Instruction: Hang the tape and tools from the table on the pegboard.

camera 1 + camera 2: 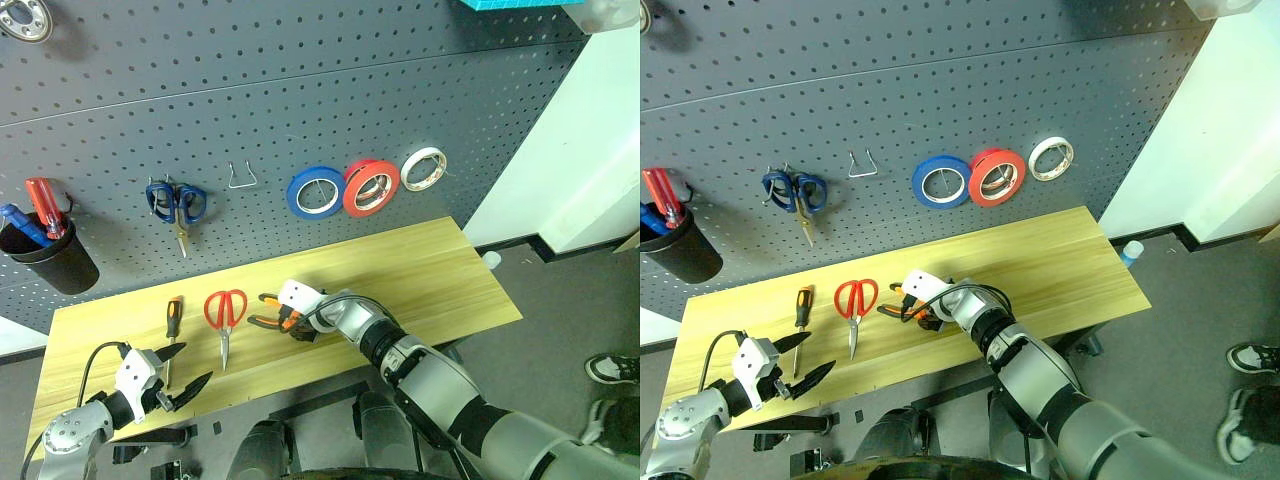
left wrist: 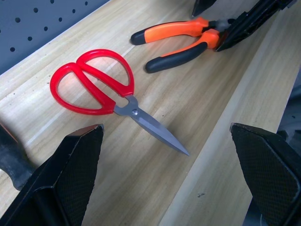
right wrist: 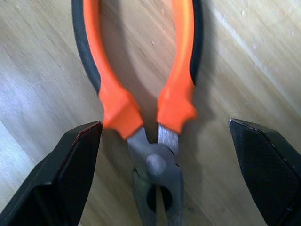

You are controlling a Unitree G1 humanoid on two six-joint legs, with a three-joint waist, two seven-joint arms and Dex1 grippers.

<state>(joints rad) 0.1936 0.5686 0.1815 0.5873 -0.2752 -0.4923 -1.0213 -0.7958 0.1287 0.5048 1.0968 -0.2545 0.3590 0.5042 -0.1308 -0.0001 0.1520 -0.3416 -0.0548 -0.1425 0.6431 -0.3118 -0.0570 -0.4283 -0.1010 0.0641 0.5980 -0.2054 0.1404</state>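
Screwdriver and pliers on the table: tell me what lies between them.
The red-handled scissors lie between the screwdriver and the pliers, flat on the table, seen in the left eye view.

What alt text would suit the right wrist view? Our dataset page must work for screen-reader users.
Orange-and-black pliers lie flat on the light wooden table, seen close from above, steel head nearest the camera. The right claw is open, one black finger on each side of the pliers' joint, not touching them.
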